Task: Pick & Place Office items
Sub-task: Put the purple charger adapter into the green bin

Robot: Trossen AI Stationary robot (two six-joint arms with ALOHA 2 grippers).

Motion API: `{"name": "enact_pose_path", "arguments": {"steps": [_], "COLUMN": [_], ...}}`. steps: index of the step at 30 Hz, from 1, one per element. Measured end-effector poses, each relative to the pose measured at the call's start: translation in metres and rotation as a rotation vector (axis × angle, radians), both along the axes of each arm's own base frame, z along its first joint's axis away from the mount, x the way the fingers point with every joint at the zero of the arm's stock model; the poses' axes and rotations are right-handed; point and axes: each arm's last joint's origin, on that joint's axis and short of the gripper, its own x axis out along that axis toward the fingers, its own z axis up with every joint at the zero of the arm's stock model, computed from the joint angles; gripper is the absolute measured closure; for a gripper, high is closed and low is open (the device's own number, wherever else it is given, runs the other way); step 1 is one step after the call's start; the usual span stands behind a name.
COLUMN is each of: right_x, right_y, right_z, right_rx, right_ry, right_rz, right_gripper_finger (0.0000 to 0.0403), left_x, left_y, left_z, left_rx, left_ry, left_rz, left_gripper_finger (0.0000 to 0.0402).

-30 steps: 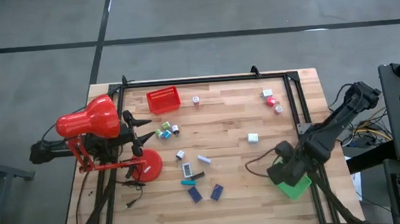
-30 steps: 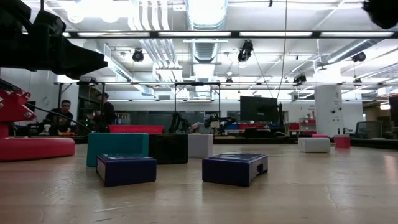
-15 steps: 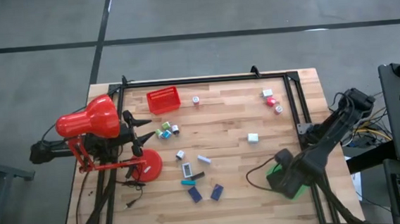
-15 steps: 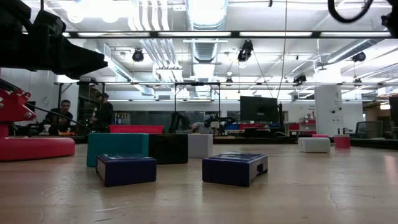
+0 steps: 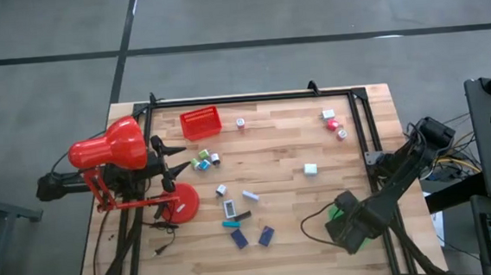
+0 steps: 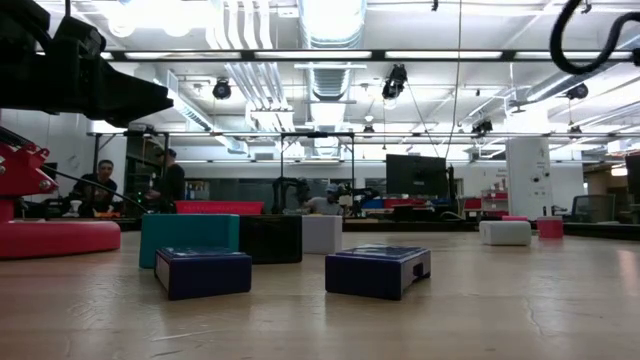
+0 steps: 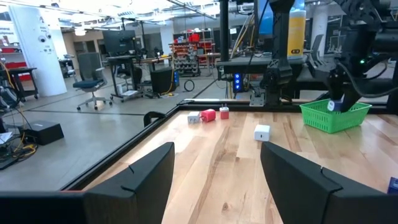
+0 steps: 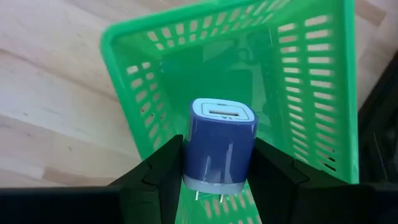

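green tray (image 5: 336, 211) mostly hidden under right arm at 4 o'clock; lamp (image 6: 40, 225) in full view at left.

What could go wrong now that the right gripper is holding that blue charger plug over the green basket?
The right gripper pinches the blue plastic charger plug by its sides only, so it might slip early. It hangs over the green slotted plastic basket, near one wall; released off-centre, it could bounce off the rim onto the wooden table. Its metal prongs might also catch in the basket's slots.
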Motion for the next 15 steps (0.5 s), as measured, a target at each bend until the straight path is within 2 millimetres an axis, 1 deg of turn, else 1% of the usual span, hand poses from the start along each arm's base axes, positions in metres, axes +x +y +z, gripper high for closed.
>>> {"name": "enact_pose_path", "arguments": {"steps": [8, 15], "right_x": [0.0, 0.0], "right_y": [0.004, 0.003], "right_z": [-0.022, -0.031], "right_rx": [-0.007, -0.029], "right_ry": [0.002, 0.018], "right_rz": [-0.003, -0.002], "right_gripper_finger": [0.0255, 0.0255], "left_x": [0.0, 0.0], "left_y": [0.0, 0.0], "left_z": [0.0, 0.0], "left_rx": [0.0, 0.0], "left_ry": [0.0, -0.001], "left_rz": [0.0, 0.001], "left_gripper_finger": [0.0156, 0.0156]}}
